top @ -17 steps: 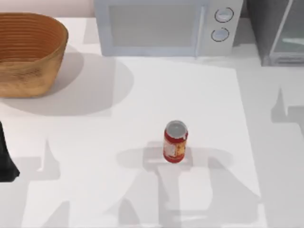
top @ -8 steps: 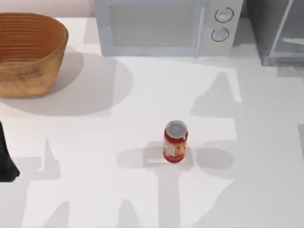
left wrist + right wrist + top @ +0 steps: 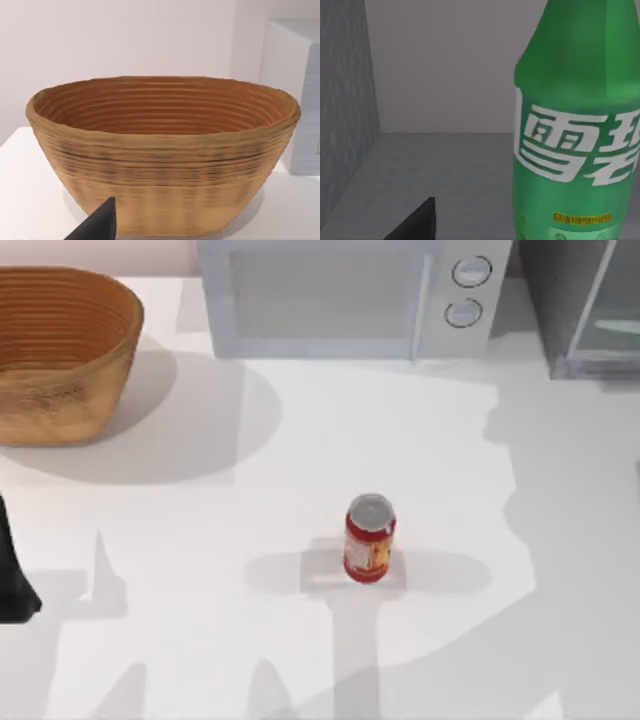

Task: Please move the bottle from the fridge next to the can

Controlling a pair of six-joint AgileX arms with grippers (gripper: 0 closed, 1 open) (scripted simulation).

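Our right wrist view looks into the dark grey boxy fridge [image 3: 350, 100], where the green plastic bottle [image 3: 577, 120] stands upright on its floor, its white label lettering reading 雪碧 (Sprite). Our right gripper's opening we cannot tell. The small red drink can [image 3: 369, 538] stands mid-table.

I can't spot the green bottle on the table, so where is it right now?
The bottle stands upright inside the fridge, at the table's far right corner beside the microwave; it appears close up in the right wrist view.
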